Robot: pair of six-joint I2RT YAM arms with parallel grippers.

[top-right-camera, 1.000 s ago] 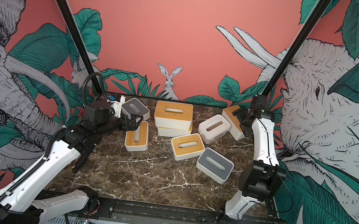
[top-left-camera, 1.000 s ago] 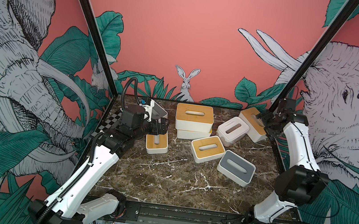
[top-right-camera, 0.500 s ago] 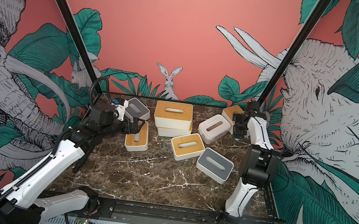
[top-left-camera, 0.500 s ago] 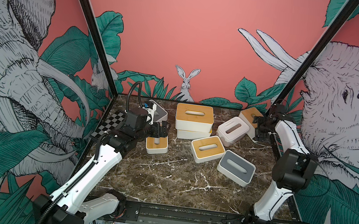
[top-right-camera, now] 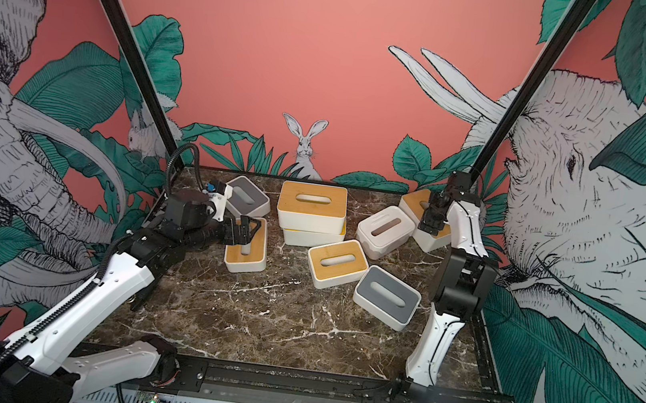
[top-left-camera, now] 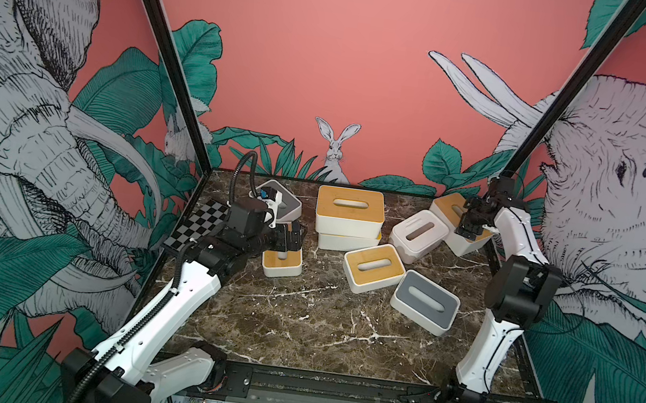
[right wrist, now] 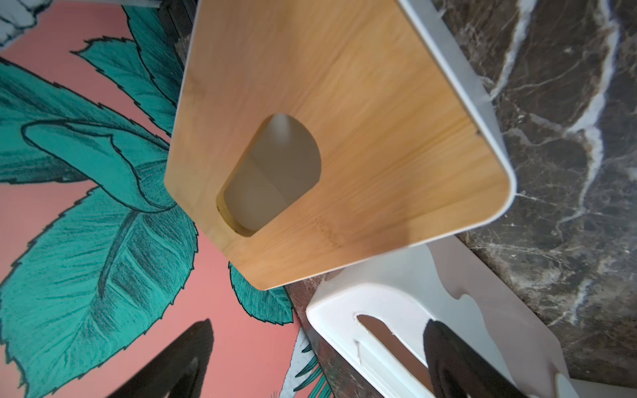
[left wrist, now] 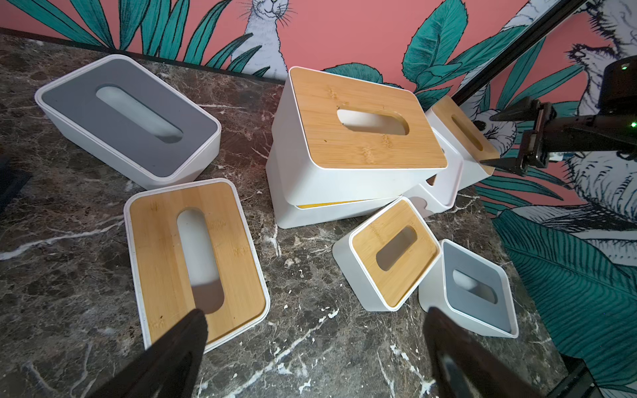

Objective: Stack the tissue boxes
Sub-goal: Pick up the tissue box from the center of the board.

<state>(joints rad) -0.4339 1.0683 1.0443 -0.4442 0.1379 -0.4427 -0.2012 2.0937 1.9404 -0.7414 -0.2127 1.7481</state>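
Note:
Several tissue boxes lie on the marble table (top-left-camera: 297, 325). Two bamboo-lidded ones are stacked at the centre back (top-left-camera: 349, 210). My left gripper (top-left-camera: 293, 241) hovers open over the far end of a bamboo-lidded box (top-left-camera: 282, 264); in the left wrist view its fingers (left wrist: 179, 348) frame bare marble beside that box (left wrist: 165, 248). My right gripper (top-left-camera: 468, 231) is open at the back right, by a tilted bamboo-lidded box (right wrist: 362, 120) and a white box (right wrist: 396, 310). It holds nothing.
A grey-lidded box (top-left-camera: 285, 202) sits behind the left gripper, another grey one (top-left-camera: 424, 300) at front right, and a loose bamboo one (top-left-camera: 374, 265) in the middle. A checkerboard panel (top-left-camera: 201, 225) leans at the left edge. Printed walls close three sides.
The right arm has reached forward, its elbow moved out and down, and its gripper has dropped lower beside the back-right bamboo box. The left gripper has sunk slightly over its box.

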